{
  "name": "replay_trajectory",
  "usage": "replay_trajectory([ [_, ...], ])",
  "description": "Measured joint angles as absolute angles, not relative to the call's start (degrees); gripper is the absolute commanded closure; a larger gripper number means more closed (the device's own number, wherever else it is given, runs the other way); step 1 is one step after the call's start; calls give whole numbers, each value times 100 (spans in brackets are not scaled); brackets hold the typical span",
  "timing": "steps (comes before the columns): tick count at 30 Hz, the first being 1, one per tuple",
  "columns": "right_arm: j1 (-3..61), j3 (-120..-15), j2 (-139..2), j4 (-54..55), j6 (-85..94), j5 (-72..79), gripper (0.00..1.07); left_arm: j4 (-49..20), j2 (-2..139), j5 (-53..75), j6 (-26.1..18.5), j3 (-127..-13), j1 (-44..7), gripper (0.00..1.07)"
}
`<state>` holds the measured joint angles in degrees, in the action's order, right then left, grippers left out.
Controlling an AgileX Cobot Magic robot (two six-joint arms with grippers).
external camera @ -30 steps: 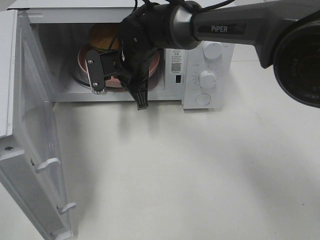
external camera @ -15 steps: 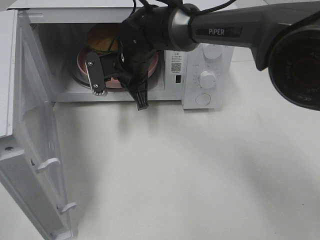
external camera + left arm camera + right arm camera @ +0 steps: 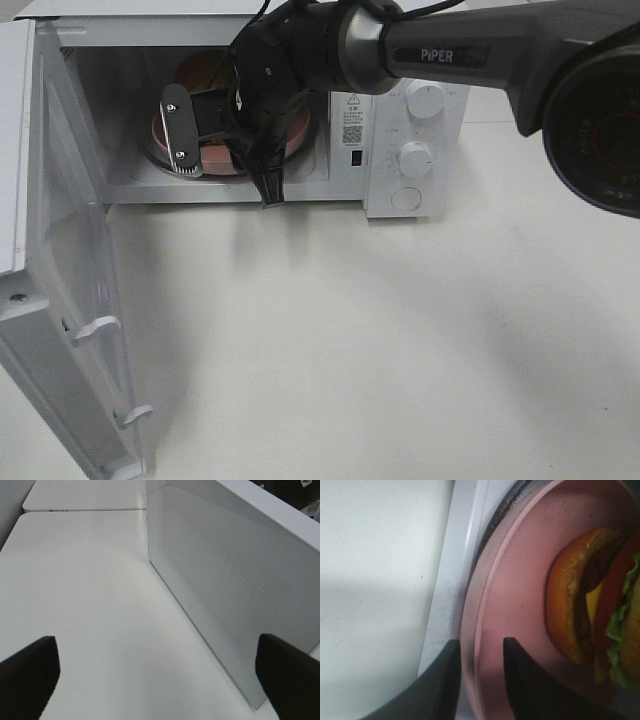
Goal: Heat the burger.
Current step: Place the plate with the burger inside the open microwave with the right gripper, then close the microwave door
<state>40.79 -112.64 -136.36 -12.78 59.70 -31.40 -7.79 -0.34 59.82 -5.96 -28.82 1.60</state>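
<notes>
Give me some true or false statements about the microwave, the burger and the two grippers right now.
1. The microwave door stands open. True.
2. The burger sits on the pink plate inside the microwave. True.
3. The left gripper holds the burger. False: it is open and empty, beside the door.
4. The right gripper is clamped on the burger. False: its jaws straddle the plate's rim, clear of the burger.

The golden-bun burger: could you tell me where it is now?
In the high view, the burger sits on the round pink plate inside the open white microwave, upper left.
</notes>
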Motion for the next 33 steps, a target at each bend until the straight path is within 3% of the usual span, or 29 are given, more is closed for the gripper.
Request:
replay_trajectory([
  [7, 4079, -11270, -13636, -1146, 5959, -3214, 64, -779, -34, 5982, -596, -2882, 160, 7],
  [18, 4079, -10663, -13241, -854, 5873, -3054, 41, -779, -34, 5982, -596, -2882, 160, 7],
  [33, 4079, -9121, -12336, -859, 5873, -2212, 38, -779, -34, 5982, -596, -2882, 160, 7],
])
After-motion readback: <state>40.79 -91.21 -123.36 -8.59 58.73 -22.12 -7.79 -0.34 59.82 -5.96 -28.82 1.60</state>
